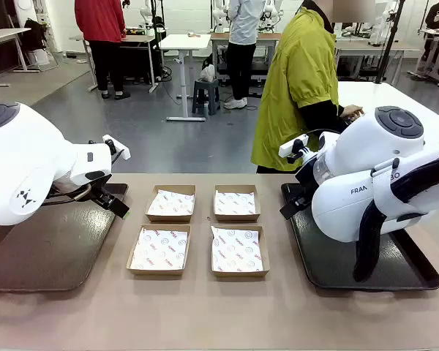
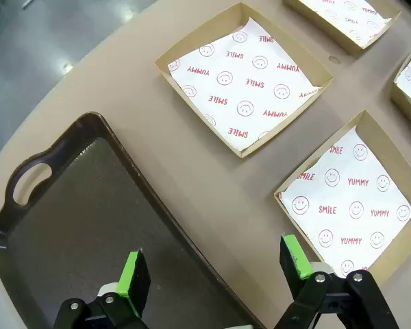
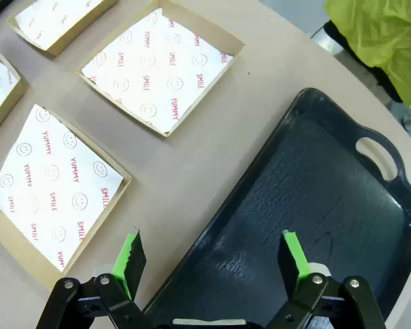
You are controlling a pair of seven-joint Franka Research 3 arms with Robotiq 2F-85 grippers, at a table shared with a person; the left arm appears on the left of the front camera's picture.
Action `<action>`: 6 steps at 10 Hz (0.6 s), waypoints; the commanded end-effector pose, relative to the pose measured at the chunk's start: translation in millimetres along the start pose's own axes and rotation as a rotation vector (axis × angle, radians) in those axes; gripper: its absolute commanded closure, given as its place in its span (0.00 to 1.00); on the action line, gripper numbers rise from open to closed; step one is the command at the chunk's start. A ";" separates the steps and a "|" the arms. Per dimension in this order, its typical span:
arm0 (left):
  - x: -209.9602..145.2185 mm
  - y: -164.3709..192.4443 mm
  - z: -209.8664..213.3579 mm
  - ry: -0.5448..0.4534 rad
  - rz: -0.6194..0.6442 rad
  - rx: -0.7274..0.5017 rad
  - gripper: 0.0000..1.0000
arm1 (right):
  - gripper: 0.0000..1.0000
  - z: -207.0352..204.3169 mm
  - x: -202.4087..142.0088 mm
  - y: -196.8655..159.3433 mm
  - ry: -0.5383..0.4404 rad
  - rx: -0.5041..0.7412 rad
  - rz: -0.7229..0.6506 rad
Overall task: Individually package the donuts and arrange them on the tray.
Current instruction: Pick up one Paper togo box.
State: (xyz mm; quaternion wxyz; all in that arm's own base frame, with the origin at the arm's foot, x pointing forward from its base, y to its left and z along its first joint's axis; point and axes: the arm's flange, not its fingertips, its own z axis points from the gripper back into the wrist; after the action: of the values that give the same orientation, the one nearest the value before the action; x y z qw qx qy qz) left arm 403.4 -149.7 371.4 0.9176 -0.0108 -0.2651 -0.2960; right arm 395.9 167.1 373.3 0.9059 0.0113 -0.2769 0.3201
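Beige matte surface ahead of me, with four shallow square cardboard boxes in a two-by-two block. Each is lined with crinkled white paper printed with red smileys, "SMILE" and "YUMMY". A glossy brown tray with a cut-out handle lies on the left, a black tray on the right. My left tool hangs released, fingers wide, over the brown tray's edge. My right tool is spread the same way over the black tray's rim.

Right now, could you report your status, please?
Left claw, right claw open, each over a dark plastic tray's edge. Four brown paper-lined cardboard boxes between, unfilled.
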 end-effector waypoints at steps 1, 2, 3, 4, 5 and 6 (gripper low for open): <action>0.0 -0.1 0.0 0.000 0.000 0.000 0.00 | 0.00 0.0 0.0 0.0 0.000 0.000 0.000; 0.0 -0.1 0.0 0.000 0.000 0.000 0.00 | 0.00 0.0 0.0 0.0 0.000 0.000 0.000; 0.0 -0.1 0.0 0.000 0.000 0.000 0.00 | 0.00 0.0 0.0 0.0 0.000 0.000 0.000; 0.0 -0.1 0.0 0.000 0.000 0.000 0.00 | 0.00 0.0 0.0 0.0 0.000 0.000 0.000; 0.0 -0.1 0.0 0.000 0.000 0.000 0.00 | 0.00 0.0 0.0 0.0 0.000 0.000 0.000; 0.0 -0.1 0.0 0.000 0.000 0.000 0.00 | 0.00 0.0 0.0 0.0 0.000 0.000 0.000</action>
State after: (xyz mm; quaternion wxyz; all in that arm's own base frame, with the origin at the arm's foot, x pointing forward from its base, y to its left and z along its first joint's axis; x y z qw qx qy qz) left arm 403.4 -149.8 371.4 0.9176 -0.0108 -0.2651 -0.2961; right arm 395.9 167.1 373.3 0.9059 0.0112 -0.2769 0.3202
